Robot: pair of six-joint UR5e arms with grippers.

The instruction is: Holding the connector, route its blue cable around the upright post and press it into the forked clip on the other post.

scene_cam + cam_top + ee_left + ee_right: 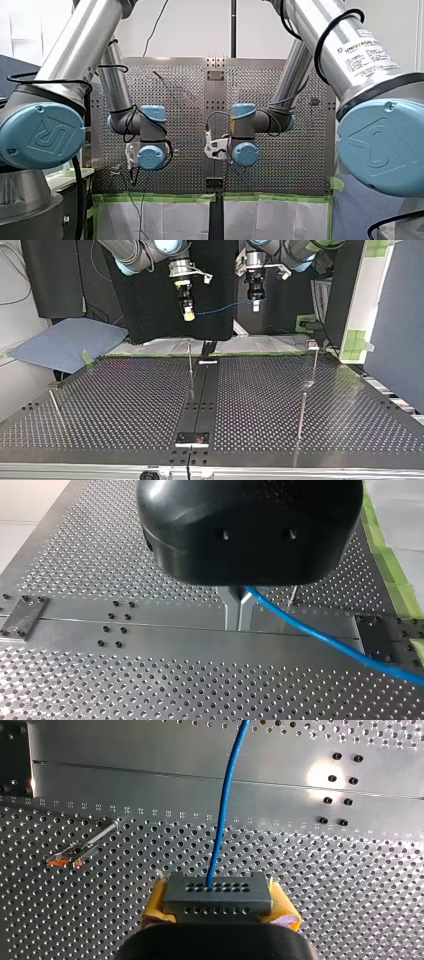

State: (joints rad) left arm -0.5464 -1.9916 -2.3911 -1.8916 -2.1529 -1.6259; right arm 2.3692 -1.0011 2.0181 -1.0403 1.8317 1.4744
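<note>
My right gripper (218,909) is shut on a grey connector (218,890), with yellow pads on both sides of it. A blue cable (223,820) leaves the connector's face and runs ahead over the table. My left gripper (239,625) has its metal fingers shut on that blue cable (320,640), which trails off to one side. In the top view both grippers hang high above the table's far edge: my right gripper (187,310) at the left, my left gripper (255,301) at the right, the cable (220,307) stretched between them. An upright post (190,365) stands below; a post with a forked clip (312,344) stands at the right.
The perforated table (125,405) has a dark centre strip (202,395) with a small plate (192,439) at its near end. Another thin post (301,415) rises at the near right, and a slanted rod (55,405) at the left. Green tape (356,340) edges a white panel.
</note>
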